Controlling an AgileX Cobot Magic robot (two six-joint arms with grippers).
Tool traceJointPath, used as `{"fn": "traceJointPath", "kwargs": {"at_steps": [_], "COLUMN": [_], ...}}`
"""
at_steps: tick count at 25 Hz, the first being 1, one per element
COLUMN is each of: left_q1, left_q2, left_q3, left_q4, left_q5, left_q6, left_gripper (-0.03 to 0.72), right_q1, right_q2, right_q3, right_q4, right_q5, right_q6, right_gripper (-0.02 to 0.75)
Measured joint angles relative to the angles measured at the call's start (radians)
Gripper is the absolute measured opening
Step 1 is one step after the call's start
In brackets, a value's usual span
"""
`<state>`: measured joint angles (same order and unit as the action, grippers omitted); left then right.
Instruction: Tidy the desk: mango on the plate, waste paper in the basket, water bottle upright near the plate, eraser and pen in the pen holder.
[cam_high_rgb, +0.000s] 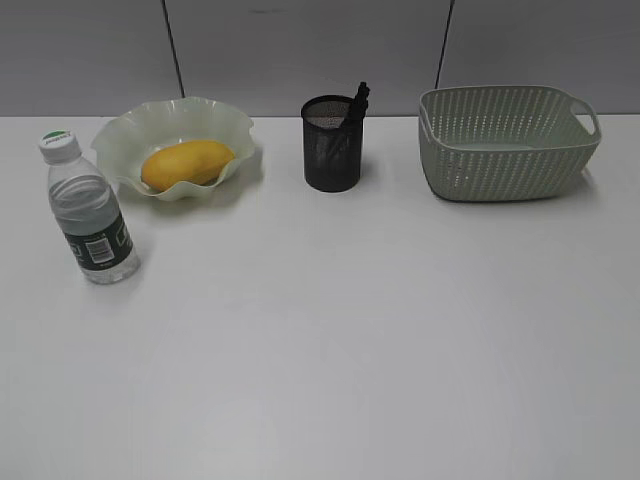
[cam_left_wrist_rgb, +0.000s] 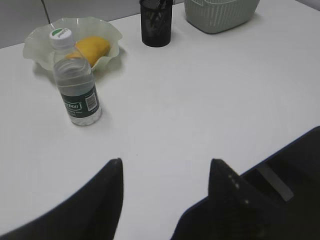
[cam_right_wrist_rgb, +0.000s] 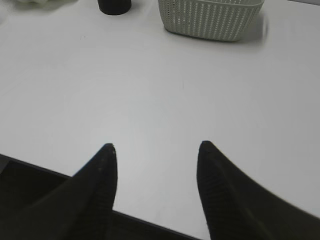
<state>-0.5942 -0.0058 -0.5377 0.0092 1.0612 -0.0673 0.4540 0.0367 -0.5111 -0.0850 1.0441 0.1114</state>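
Note:
The mango (cam_high_rgb: 187, 162) lies in the wavy green plate (cam_high_rgb: 120, 140) at the back left; both also show in the left wrist view, mango (cam_left_wrist_rgb: 92, 47) and plate (cam_left_wrist_rgb: 37, 42). The water bottle (cam_high_rgb: 88, 208) (cam_left_wrist_rgb: 76, 82) stands upright in front of the plate. The black pen holder (cam_high_rgb: 331, 143) (cam_left_wrist_rgb: 156, 24) (cam_right_wrist_rgb: 114, 6) holds a pen (cam_high_rgb: 356, 102). The basket (cam_high_rgb: 505, 145) (cam_left_wrist_rgb: 220, 15) (cam_right_wrist_rgb: 210, 19) stands at the back right. The waste paper and eraser are not visible. My left gripper (cam_left_wrist_rgb: 166, 161) and right gripper (cam_right_wrist_rgb: 156, 145) are open and empty over the desk's (cam_high_rgb: 350, 330) front edge.
A grey panelled wall (cam_high_rgb: 300, 50) runs behind the desk. The desk's near edge shows in the right wrist view (cam_right_wrist_rgb: 45, 170).

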Motion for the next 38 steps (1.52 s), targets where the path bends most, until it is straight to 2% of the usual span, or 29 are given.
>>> {"fn": "traceJointPath", "kwargs": {"at_steps": [2,3,5,8,11,17,26,34,38], "left_q1": [0.006,0.033,0.147,0.36,0.44,0.478,0.486,0.486,0.486], "left_q2": [0.0,0.0,0.0,0.0,0.0,0.0,0.0,0.0,0.0], "left_q3": [0.0,0.0,0.0,0.0,0.0,0.0,0.0,0.0,0.0], "left_q4": [0.0,0.0,-0.001,0.001,-0.002,-0.001,0.0,-0.003,-0.003], "left_q5": [0.0,0.0,0.0,-0.001,-0.003,-0.005,-0.005,-0.005,-0.005], "left_q6": [0.0,0.0,0.0,0.0,0.0,0.0,0.0,0.0,0.0], "left_gripper": [0.41,0.41,0.409,0.408,0.408,0.392,0.305,0.286,0.253], "right_q1": [-0.003,-0.013,-0.09,-0.272,-0.38,-0.397,-0.399,-0.399,-0.399], "right_q2": [0.0,0.0,0.0,-0.028,-0.043,-0.043,-0.043,-0.043,-0.043], "right_q3": [0.0,0.0,0.0,0.0,0.0,0.0,0.0,0.0,0.0], "right_q4": [0.0,0.001,0.003,0.008,0.005,0.012,0.019,0.02,0.023], "right_q5": [0.0,0.0,0.0,0.0,0.0,0.001,0.0,0.0,0.0], "right_q6": [0.0,0.0,0.0,0.0,0.0,0.0,0.0,0.0,0.0], "right_gripper": [0.415,0.415,0.415,0.415,0.414,0.414,0.414,0.414,0.414]}}
